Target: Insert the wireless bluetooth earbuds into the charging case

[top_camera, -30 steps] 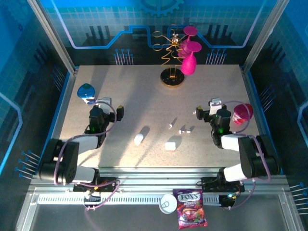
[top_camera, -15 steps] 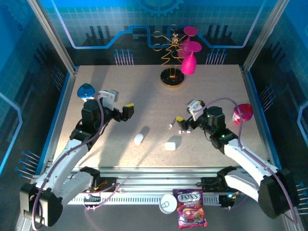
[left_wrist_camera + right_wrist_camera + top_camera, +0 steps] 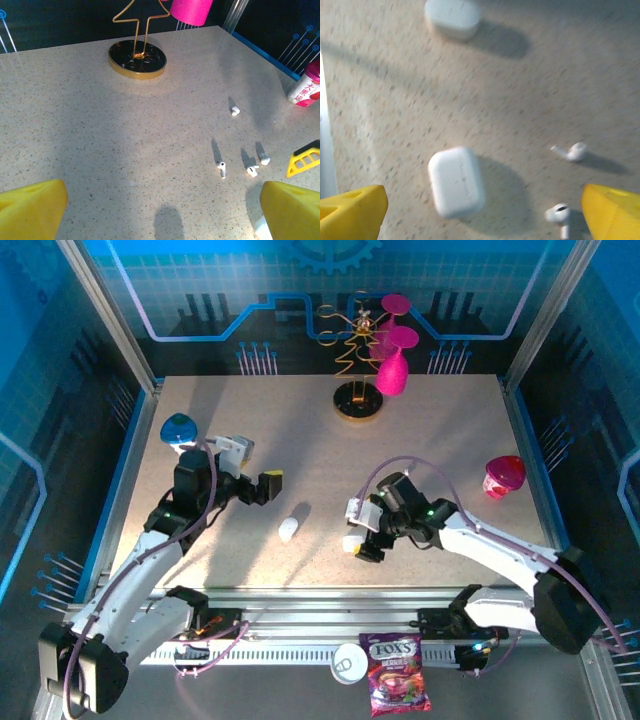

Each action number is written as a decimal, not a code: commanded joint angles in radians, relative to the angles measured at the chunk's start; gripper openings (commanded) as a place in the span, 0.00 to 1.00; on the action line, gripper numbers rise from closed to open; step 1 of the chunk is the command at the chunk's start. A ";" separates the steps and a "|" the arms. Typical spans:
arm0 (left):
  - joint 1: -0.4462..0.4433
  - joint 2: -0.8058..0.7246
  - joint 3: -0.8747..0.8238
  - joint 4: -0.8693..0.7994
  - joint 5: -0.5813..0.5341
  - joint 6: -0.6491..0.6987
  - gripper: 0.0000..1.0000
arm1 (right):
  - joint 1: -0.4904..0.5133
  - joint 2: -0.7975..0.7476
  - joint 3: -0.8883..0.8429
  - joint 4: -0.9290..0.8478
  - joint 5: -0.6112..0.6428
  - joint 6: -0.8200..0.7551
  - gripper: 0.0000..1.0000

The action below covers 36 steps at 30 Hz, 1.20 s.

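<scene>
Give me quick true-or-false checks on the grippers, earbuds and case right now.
1. Both the left gripper and the right gripper are open and hold nothing. True.
2. One of the earbuds already sits in the charging case. False: they lie loose on the table, apart from it.
3. The pink cup stands upright near the table's right edge. True.
4. The left gripper hangs over the squarish white box. False: the right gripper does.
</scene>
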 commanded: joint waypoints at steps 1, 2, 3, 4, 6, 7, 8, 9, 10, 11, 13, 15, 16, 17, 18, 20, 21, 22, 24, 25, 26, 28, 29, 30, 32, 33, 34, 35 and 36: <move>-0.009 -0.003 0.000 -0.011 0.022 -0.005 1.00 | 0.030 0.061 0.040 -0.065 0.039 -0.035 0.96; -0.008 -0.004 -0.003 -0.008 0.022 -0.003 0.99 | 0.035 0.076 0.038 -0.050 0.042 -0.030 0.94; -0.009 -0.004 -0.009 -0.005 0.022 0.000 0.99 | 0.038 0.091 0.037 -0.034 0.039 -0.028 0.91; -0.008 -0.003 -0.011 -0.003 0.022 0.002 0.99 | 0.039 0.106 0.036 -0.022 0.039 -0.028 0.89; -0.009 0.001 -0.015 -0.002 0.023 0.008 0.99 | 0.042 0.139 0.037 -0.011 0.044 -0.032 0.88; -0.009 0.002 -0.015 -0.002 0.023 0.012 0.99 | 0.042 0.153 0.038 -0.007 0.046 -0.036 0.87; -0.008 0.003 -0.016 -0.001 0.026 0.012 0.99 | 0.043 0.169 0.038 -0.002 0.050 -0.039 0.85; -0.008 0.004 -0.017 -0.001 0.025 0.012 0.99 | 0.043 0.182 0.037 0.002 0.055 -0.045 0.84; -0.009 0.003 -0.017 -0.001 0.025 0.013 0.99 | 0.043 0.198 0.037 0.006 0.059 -0.055 0.83; -0.009 0.002 -0.020 0.002 0.025 0.014 0.99 | 0.042 0.214 0.038 0.013 0.068 -0.063 0.82; -0.009 -0.001 -0.029 0.013 0.026 0.014 0.99 | 0.040 0.245 0.044 0.019 0.082 -0.075 0.82; -0.009 -0.003 -0.036 0.018 0.025 0.013 0.99 | 0.038 0.272 0.051 0.026 0.085 -0.080 0.80; -0.009 -0.005 -0.037 0.019 0.024 0.012 0.99 | 0.038 0.284 0.054 0.030 0.083 -0.081 0.79; -0.009 -0.005 -0.039 0.019 0.023 0.011 0.99 | 0.038 0.291 0.055 0.036 0.078 -0.082 0.77; -0.009 -0.006 -0.039 0.018 0.024 0.011 0.99 | 0.037 0.297 0.055 0.040 0.072 -0.082 0.73; -0.009 -0.007 -0.039 0.014 0.022 0.013 0.99 | 0.038 0.307 0.055 0.047 0.065 -0.082 0.69; -0.009 -0.007 -0.040 0.011 0.019 0.016 0.99 | 0.037 0.313 0.055 0.049 0.063 -0.084 0.67; -0.009 -0.007 -0.042 0.011 0.017 0.017 0.99 | 0.036 0.318 0.057 0.047 0.061 -0.085 0.66; -0.009 -0.006 -0.045 0.014 0.015 0.017 0.99 | 0.036 0.326 0.057 0.043 0.059 -0.088 0.62; -0.009 -0.006 -0.045 0.014 0.016 0.015 0.99 | 0.036 0.326 0.057 0.043 0.060 -0.088 0.60; -0.009 -0.007 -0.046 0.015 0.017 0.014 0.99 | 0.036 0.326 0.056 0.043 0.060 -0.089 0.58; -0.009 -0.008 -0.046 0.015 0.018 0.012 0.99 | 0.035 0.321 0.057 0.036 0.062 -0.088 0.53; -0.008 -0.008 -0.047 0.016 0.018 0.010 0.99 | 0.035 0.316 0.057 0.031 0.062 -0.088 0.51; -0.009 -0.008 -0.046 0.016 0.018 0.008 0.99 | 0.036 0.309 0.057 0.025 0.063 -0.086 0.50; -0.009 -0.006 -0.045 0.017 0.018 0.002 0.99 | 0.036 0.286 0.057 0.018 0.065 -0.082 0.49; -0.009 -0.004 -0.042 0.018 0.017 -0.004 0.99 | 0.034 0.271 0.056 0.017 0.068 -0.082 0.48; -0.010 0.000 -0.039 0.018 0.019 -0.008 0.99 | 0.034 0.257 0.055 0.017 0.069 -0.081 0.46; -0.010 0.004 -0.036 0.017 0.022 -0.012 0.99 | 0.033 0.243 0.053 0.018 0.072 -0.080 0.45; -0.011 0.007 -0.032 0.018 0.025 -0.016 0.99 | 0.032 0.229 0.052 0.017 0.079 -0.080 0.44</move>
